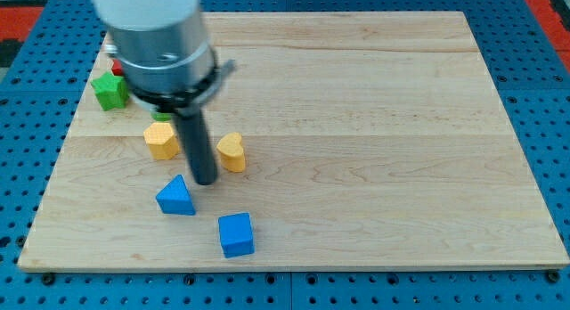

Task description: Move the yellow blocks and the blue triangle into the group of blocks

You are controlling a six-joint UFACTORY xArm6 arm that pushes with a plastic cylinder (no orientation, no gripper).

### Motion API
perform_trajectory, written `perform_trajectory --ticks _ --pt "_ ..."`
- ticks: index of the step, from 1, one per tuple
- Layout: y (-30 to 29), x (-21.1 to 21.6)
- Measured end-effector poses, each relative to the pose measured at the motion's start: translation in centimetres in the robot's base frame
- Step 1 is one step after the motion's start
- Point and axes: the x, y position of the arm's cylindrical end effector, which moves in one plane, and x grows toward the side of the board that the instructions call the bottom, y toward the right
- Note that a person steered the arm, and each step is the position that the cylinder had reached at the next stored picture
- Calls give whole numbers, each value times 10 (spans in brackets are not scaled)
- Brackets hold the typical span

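My tip (205, 180) rests on the board between the two yellow blocks and just above and to the right of the blue triangle (176, 197). The yellow hexagon block (161, 141) lies to the tip's upper left. The yellow heart-shaped block (232, 152) lies to its upper right. A green block (110, 90) sits at the view's left near the board's edge, with a bit of a red block (115, 69) showing behind it under the arm. Another green bit (161, 117) peeks out just above the yellow hexagon.
A blue cube (237, 234) lies near the board's bottom edge, right of the blue triangle. The arm's grey body (157, 34) hides part of the board's upper left. The wooden board (374, 132) lies on a blue perforated surface.
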Motion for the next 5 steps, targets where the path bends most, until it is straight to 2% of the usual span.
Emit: perform_trajectory --ticks 1,5 --pt "42 -2" --pt "43 -25"
